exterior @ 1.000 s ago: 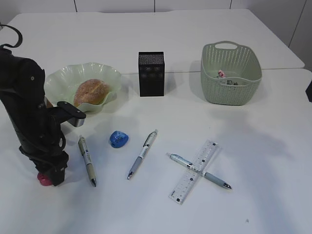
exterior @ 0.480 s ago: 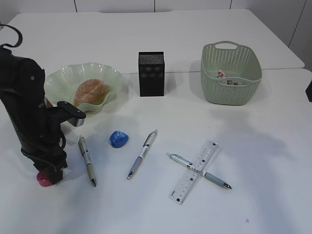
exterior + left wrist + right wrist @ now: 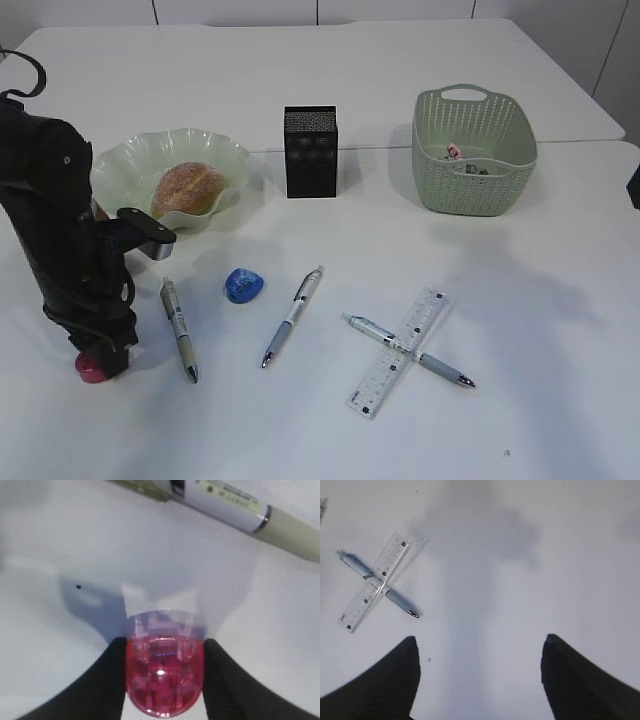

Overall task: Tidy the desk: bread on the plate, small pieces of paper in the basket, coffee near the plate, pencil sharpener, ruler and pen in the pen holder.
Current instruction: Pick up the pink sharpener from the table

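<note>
Gripping: left gripper (image 3: 165,677) is closed on the pink pencil sharpener (image 3: 165,677), both black fingers (image 3: 107,680) touching its sides, at the lower left of the exterior view, low over the desk (image 3: 520,300).
Doing it well: I judge a straight lift best, since the smooth rounded plastic could slip; then carry to the pen holder (image 3: 311,151) at upper centre.
Right gripper: right gripper (image 3: 480,680) hangs wide apart, holding nothing.
Materials: sharpener is glossy translucent plastic; holder is black mesh; ruler (image 3: 398,350) is clear, crossed over a pen (image 3: 408,350).
Also placed: bread (image 3: 187,189) sits in the ruffled plate (image 3: 120,165).
</note>
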Controlling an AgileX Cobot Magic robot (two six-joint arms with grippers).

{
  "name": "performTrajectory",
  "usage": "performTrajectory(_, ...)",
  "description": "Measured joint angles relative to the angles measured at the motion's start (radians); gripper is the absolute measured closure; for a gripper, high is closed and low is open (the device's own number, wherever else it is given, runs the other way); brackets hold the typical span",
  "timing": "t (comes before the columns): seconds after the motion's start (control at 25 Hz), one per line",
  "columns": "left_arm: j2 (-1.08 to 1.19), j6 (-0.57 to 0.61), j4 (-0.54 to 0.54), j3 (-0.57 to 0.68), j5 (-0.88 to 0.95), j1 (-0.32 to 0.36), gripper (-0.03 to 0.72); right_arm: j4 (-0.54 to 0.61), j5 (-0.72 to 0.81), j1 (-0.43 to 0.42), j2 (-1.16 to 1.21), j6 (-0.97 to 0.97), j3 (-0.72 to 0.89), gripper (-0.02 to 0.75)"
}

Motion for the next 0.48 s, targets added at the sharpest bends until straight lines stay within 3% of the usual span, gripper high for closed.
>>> performTrajectory(0.48, 0.0, -0.027, -0.032, -0.002, 0.069, 0.0, 0.383, 0.0, 0.0, 0.0, 0.0, 0.0, 0.0, 0.153)
